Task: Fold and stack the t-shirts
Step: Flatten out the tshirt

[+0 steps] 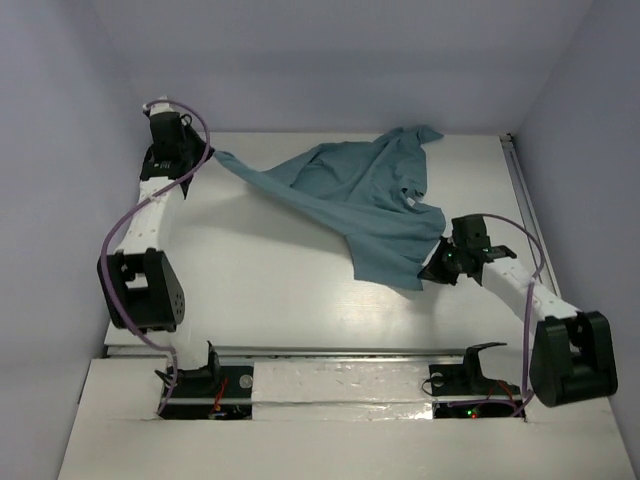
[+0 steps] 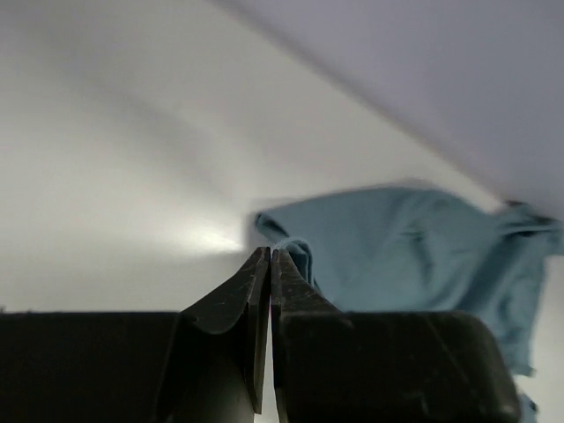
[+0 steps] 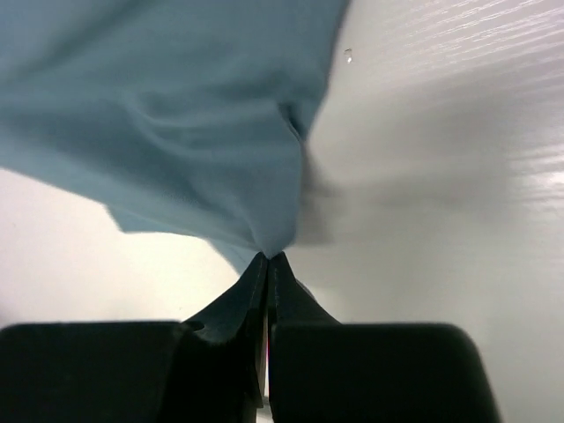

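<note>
Left gripper (image 1: 207,155) and right gripper (image 1: 438,262) each pinch the shirt (image 1: 360,195), stretched from the tabletop's (image 1: 270,290) far-left corner toward its right edge, likely to spread it flat.

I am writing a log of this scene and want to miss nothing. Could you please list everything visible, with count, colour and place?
t-shirt: one, teal, unfolded, stretched over the far half of the table
neck label: one, white, on the t-shirt
table: one, white, under everything
walls: three, pale lilac, left, far, right
left arm: one, white and black, left side
right arm: one, white and black, right side
left gripper: one, black, shut on the t-shirt, far left
right gripper: one, black, shut on the t-shirt, right
</note>
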Robot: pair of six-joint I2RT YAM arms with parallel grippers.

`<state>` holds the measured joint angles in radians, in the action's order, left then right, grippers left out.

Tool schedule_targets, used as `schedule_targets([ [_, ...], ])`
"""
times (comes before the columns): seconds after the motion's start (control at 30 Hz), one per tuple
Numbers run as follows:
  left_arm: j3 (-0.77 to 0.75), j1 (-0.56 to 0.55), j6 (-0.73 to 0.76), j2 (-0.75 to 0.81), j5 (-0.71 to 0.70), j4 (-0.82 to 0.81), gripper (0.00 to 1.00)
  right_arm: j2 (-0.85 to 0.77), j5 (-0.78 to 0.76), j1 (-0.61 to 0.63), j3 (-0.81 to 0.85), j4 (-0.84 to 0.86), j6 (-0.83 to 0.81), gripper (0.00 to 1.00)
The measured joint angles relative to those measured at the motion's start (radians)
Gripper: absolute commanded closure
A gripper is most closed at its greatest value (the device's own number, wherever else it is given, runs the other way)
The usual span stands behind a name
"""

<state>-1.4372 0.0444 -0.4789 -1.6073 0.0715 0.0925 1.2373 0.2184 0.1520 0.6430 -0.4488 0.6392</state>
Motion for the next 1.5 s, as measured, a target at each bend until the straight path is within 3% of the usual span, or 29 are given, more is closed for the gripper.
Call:
schedule_targets([
  [0.1, 0.087, 0.053, -0.017, -0.076, 0.007, -0.003, 1.0, -0.084, -0.017, 0.0, 0.024, -0.069, -0.019, 1.0],
  [0.2, 0.282, 0.088, -0.037, -0.055, 0.006, -0.02, 1.0, -0.123, -0.018, 0.0, 0.018, -0.115, -0.022, 1.0],
  [0.23, 0.357, 0.095, -0.044, -0.029, 0.005, -0.029, 0.94, -0.126, -0.018, 0.0, 0.012, -0.124, -0.021, 1.0],
  [0.27, 0.417, 0.098, -0.047, 0.001, 0.004, -0.026, 0.81, -0.124, -0.017, 0.0, 0.006, -0.137, -0.018, 1.0],
  [0.3, 0.476, 0.103, -0.053, 0.04, 0.005, -0.024, 0.56, -0.118, -0.016, 0.0, 0.002, -0.149, -0.016, 0.98],
  [0.37, 0.547, 0.116, -0.055, 0.114, 0.008, -0.021, 0.38, -0.103, -0.009, 0.0, -0.003, -0.163, -0.013, 0.82],
  [0.4, 0.567, 0.126, -0.057, 0.149, 0.004, -0.021, 0.33, -0.095, -0.004, 0.0, -0.003, -0.172, -0.013, 0.63],
  [0.43, 0.578, 0.141, -0.058, 0.178, 0.002, -0.029, 0.33, -0.087, 0.003, 0.0, -0.003, -0.176, -0.011, 0.52],
  [0.5, 0.592, 0.168, -0.06, 0.225, -0.019, -0.049, 0.35, -0.081, 0.018, 0.0, -0.003, -0.186, -0.019, 0.39],
  [0.57, 0.612, 0.191, -0.064, 0.268, -0.046, -0.064, 0.41, -0.089, 0.027, 0.0, -0.001, -0.201, -0.026, 0.39],
  [0.6, 0.624, 0.198, -0.064, 0.288, -0.055, -0.071, 0.45, -0.094, 0.03, 0.0, 0.003, -0.211, -0.03, 0.51],
  [0.63, 0.636, 0.2, -0.067, 0.3, -0.055, -0.078, 0.51, -0.101, 0.033, 0.0, 0.008, -0.218, -0.038, 0.7],
  [0.7, 0.661, 0.2, -0.069, 0.307, -0.046, -0.092, 0.52, -0.123, 0.04, 0.0, 0.018, -0.225, -0.043, 0.95],
  [0.8, 0.699, 0.199, -0.074, 0.267, -0.03, -0.104, 0.5, -0.167, 0.052, 0.0, 0.021, -0.225, -0.045, 0.99],
  [0.87, 0.714, 0.198, -0.079, 0.233, -0.026, -0.108, 0.44, -0.194, 0.06, 0.0, 0.02, -0.223, -0.044, 0.96],
  [1.0, 0.751, 0.199, -0.126, 0.131, 0.005, -0.133, 0.43, -0.233, 0.082, 0.0, 0.004, -0.216, -0.037, 0.87],
  [1.2, 0.749, 0.199, -0.202, 0.069, 0.027, -0.254, 0.53, -0.241, 0.103, 0.0, -0.037, -0.213, -0.02, 0.72],
  [1.23, 0.748, 0.199, -0.212, 0.059, 0.03, -0.273, 0.65, -0.245, 0.105, 0.0, -0.041, -0.215, -0.013, 0.7],
  [1.27, 0.747, 0.199, -0.227, 0.049, 0.034, -0.291, 0.66, -0.249, 0.104, 0.0, -0.045, -0.214, -0.01, 0.67],
  [1.3, 0.745, 0.199, -0.23, 0.037, 0.034, -0.299, 0.7, -0.254, 0.105, 0.0, -0.048, -0.213, -0.001, 0.59],
  [1.4, 0.743, 0.199, -0.249, 0.018, 0.05, -0.325, 0.71, -0.28, 0.093, 0.0, -0.064, -0.217, 0.038, 0.4],
  [1.5, 0.744, 0.199, -0.262, 0.017, 0.052, -0.328, 0.71, -0.315, 0.067, 0.0, -0.082, -0.222, 0.081, 0.37],
])
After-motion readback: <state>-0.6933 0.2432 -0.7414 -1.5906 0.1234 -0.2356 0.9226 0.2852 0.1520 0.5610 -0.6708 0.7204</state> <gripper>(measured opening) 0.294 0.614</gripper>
